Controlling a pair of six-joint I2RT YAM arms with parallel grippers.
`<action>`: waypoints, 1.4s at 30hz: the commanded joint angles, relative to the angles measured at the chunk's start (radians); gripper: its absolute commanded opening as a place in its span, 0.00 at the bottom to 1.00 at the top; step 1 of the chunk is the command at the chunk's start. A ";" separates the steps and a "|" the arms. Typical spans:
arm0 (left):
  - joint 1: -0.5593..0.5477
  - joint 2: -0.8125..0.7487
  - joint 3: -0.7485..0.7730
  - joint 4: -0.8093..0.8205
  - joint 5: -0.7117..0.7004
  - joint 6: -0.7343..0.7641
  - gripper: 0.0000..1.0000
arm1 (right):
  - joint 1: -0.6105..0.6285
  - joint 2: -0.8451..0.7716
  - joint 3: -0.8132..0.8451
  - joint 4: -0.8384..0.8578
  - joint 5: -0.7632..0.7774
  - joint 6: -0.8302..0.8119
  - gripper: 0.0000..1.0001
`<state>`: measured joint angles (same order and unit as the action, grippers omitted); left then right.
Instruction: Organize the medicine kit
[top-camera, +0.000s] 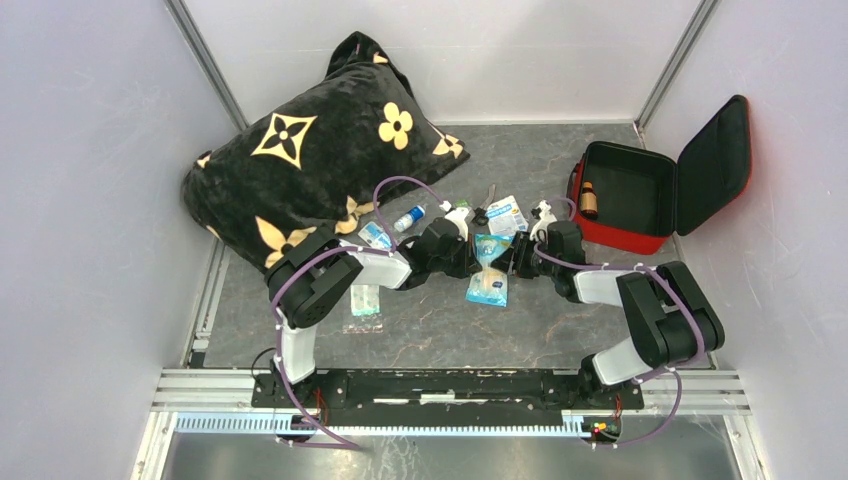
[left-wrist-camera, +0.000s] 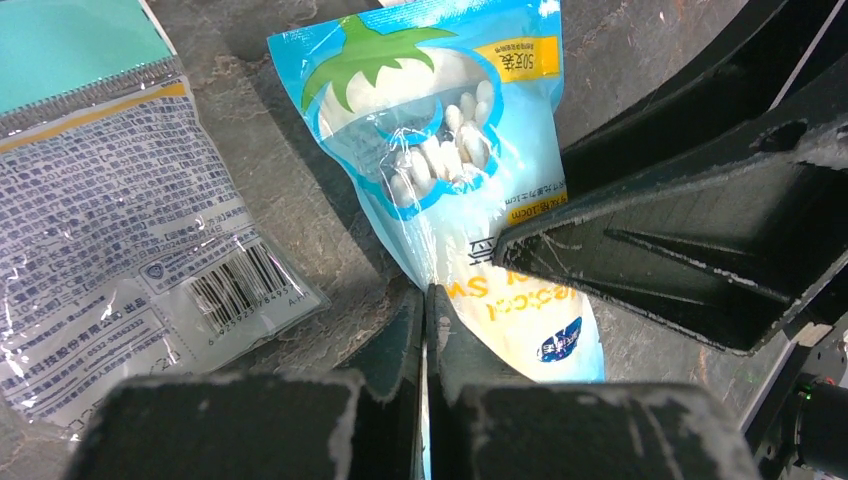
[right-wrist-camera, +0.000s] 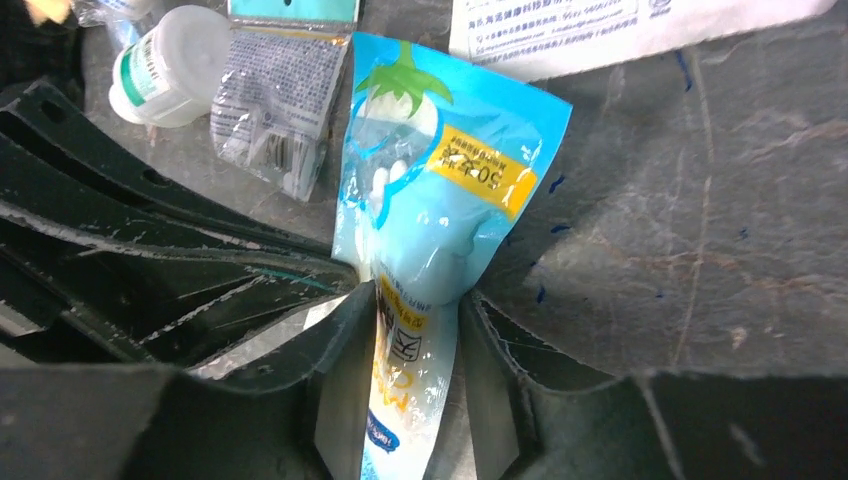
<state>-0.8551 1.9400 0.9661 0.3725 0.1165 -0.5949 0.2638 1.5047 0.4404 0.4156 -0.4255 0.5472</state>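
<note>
The left tool (left-wrist-camera: 425, 300) is clamped on the swab pouch (left-wrist-camera: 440, 130). Its two dark fingers are pressed together with only a thin edge of the film showing between them. The right tool (right-wrist-camera: 418, 300) stands partway apart, and its fingers (right-wrist-camera: 345, 380) press the pouch's lower part from both sides, so the film bunches narrow between them. The pouch is glossy blue plastic with a clear window showing white cotton tips, a green leaf print and a yellow label. It lies flat near the middle of the desk (top-camera: 450, 330), whose top is dark grey with a veined, stone-like pattern.

The medicine kit (top-camera: 625, 238) sits open at the far right corner of the desk. It is a red hard shell with rounded corners and black lining, and its lid (top-camera: 715, 165) stands up toward the right edge. A small brown bottle (top-camera: 588, 200) lies inside. Only the top view shows the kit; it also shows the plush black pillow (top-camera: 300, 160) with gold flowers at the far left.

The wrist views show details the top view does not. There is a crinkled clear packet (left-wrist-camera: 110, 250) with a barcode and grey print just beside the pouch. The right wrist view also shows a white-capped little bottle (right-wrist-camera: 165, 65) and a white printed sheet (right-wrist-camera: 620, 30) beyond it.
</note>
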 joint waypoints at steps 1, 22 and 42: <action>-0.005 0.031 0.006 -0.053 -0.006 0.014 0.05 | 0.001 0.017 -0.039 0.071 -0.055 0.063 0.38; 0.003 -0.523 0.136 -0.556 -0.382 0.189 0.88 | -0.158 -0.346 0.275 -0.392 0.364 -0.128 0.17; 0.016 -0.700 0.106 -0.704 -0.533 0.255 0.97 | -0.431 0.142 1.047 -0.944 0.717 -0.514 0.17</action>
<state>-0.8425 1.2514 1.0733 -0.3222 -0.3912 -0.3927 -0.1261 1.5547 1.3930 -0.3759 0.2600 0.1333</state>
